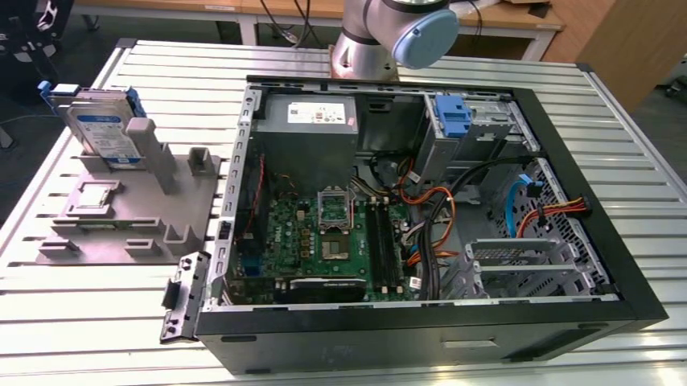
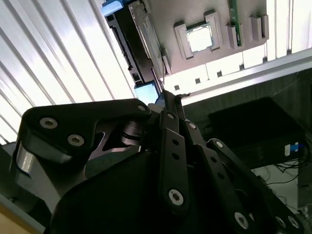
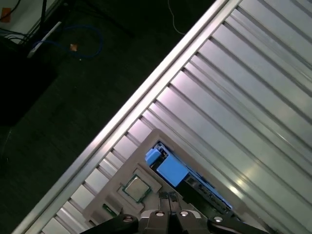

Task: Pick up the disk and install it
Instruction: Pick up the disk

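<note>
The disk [image 1: 102,129] is a silver drive with a white-and-blue label and a blue carrier frame. It stands upright in a grey holder [image 1: 108,209] on the slatted table, at the exterior view's left of the open computer case [image 1: 429,326]. In both wrist views I look down on the disk [image 3: 171,171] [image 2: 139,44] from well above. My gripper [image 3: 167,196] [image 2: 168,96] hangs over it with its fingertips pressed together and nothing between them. It is apart from the disk.
The holder also carries a processor chip [image 3: 136,187] and small parts. Inside the case are a motherboard [image 1: 322,233], a grey power-supply box [image 1: 311,117], a blue latch [image 1: 453,117], cables and a metal drive cage [image 1: 526,269]. The arm's base [image 1: 376,40] stands behind the case.
</note>
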Robot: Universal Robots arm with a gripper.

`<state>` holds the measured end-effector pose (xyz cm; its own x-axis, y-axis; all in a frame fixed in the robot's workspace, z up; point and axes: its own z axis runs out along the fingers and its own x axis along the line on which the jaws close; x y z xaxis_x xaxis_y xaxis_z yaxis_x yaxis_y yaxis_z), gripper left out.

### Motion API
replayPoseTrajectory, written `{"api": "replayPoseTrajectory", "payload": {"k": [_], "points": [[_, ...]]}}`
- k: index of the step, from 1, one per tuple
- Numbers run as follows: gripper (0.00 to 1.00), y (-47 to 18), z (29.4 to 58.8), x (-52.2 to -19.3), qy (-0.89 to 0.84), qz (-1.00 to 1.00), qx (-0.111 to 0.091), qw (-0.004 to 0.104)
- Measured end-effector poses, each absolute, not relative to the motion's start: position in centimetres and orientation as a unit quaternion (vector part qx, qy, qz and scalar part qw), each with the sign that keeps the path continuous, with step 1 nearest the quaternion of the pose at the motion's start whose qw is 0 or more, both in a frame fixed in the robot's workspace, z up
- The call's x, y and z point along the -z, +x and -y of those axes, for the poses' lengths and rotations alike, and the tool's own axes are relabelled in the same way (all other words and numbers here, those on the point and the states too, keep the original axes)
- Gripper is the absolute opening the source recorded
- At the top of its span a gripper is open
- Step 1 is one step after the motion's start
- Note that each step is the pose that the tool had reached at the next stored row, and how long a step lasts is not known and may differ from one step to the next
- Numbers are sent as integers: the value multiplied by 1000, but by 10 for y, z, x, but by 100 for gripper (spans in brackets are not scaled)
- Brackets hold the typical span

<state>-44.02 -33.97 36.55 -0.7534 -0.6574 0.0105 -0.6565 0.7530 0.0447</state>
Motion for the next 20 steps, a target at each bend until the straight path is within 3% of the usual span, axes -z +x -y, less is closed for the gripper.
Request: {"api": "replayPoseTrajectory", "payload": {"k": [20], "points": [[10, -440, 340, -365, 387, 922, 19, 13]]}}
